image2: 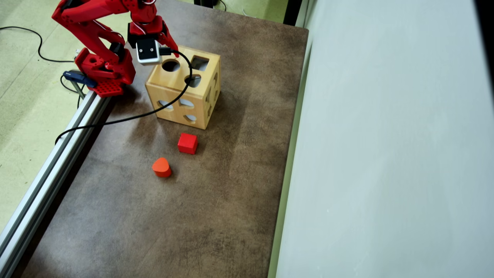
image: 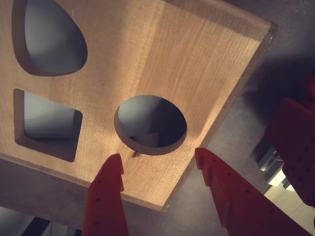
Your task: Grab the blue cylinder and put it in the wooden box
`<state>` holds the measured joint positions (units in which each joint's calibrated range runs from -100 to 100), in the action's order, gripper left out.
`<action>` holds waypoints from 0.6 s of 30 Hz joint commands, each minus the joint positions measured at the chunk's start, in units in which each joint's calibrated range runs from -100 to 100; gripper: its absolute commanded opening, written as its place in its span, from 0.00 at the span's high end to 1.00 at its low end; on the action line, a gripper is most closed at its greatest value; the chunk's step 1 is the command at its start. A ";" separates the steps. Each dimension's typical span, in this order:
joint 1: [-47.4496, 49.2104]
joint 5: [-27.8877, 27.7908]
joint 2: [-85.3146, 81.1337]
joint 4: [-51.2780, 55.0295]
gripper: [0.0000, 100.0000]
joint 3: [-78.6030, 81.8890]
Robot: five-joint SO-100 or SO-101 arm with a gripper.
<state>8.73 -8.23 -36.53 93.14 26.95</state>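
Brown table (image2: 216,216); open empty tool (image: 160,162) above wooden box (image: 147,59).

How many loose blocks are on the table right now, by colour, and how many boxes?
Red blocks: 1, the red cube
Orange blocks: 1, the orange rounded-triangle block
Blue blocks: 0 in view in either camera
Wooden boxes: 1, the wooden box
Total: 3 things
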 commanded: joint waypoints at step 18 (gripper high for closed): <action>0.48 -0.49 -27.04 0.35 0.97 -12.19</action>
<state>8.73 -8.23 -54.92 93.46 16.75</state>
